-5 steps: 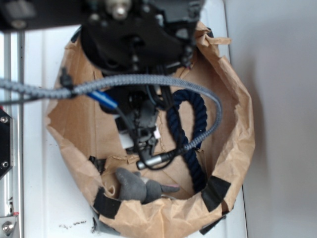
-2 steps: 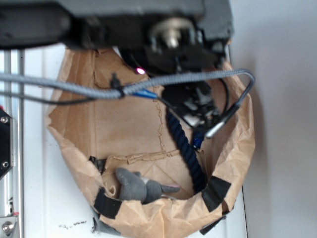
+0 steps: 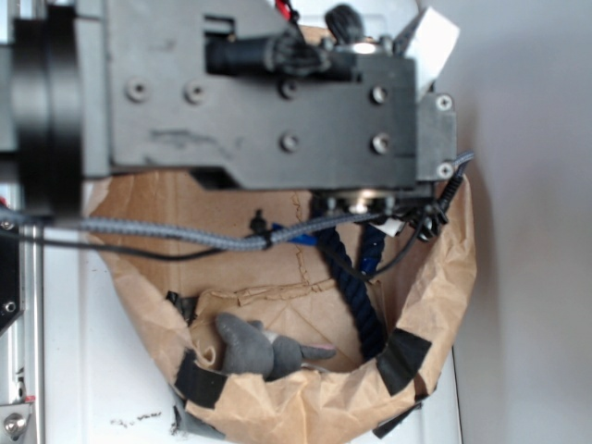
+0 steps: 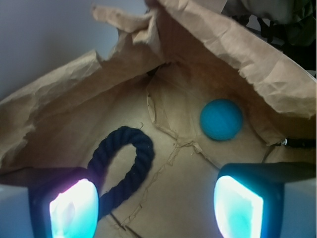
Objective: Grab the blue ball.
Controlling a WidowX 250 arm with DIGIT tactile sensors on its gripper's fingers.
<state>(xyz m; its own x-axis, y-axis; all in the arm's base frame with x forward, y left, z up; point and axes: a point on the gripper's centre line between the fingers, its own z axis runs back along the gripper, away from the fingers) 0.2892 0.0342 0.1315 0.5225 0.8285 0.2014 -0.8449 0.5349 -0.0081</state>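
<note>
Blue ball (image 4: 221, 119) now shows ahead of the claw (image 4: 156, 206), which has moved over and hangs released, ready to reach.

Setting: white tabletop (image 3: 83, 370) under a crumpled brown paper bag (image 3: 435, 305) | Right of the bag: plain pale grey wall (image 3: 527, 231), evenly lit | Left of the bag: metal rail (image 3: 14, 388) with screws along the table edge | Below the bag's lower-left corner: dark specks (image 3: 134, 421) on the white surface | Light: soft, diffuse, no hard shadows
</note>
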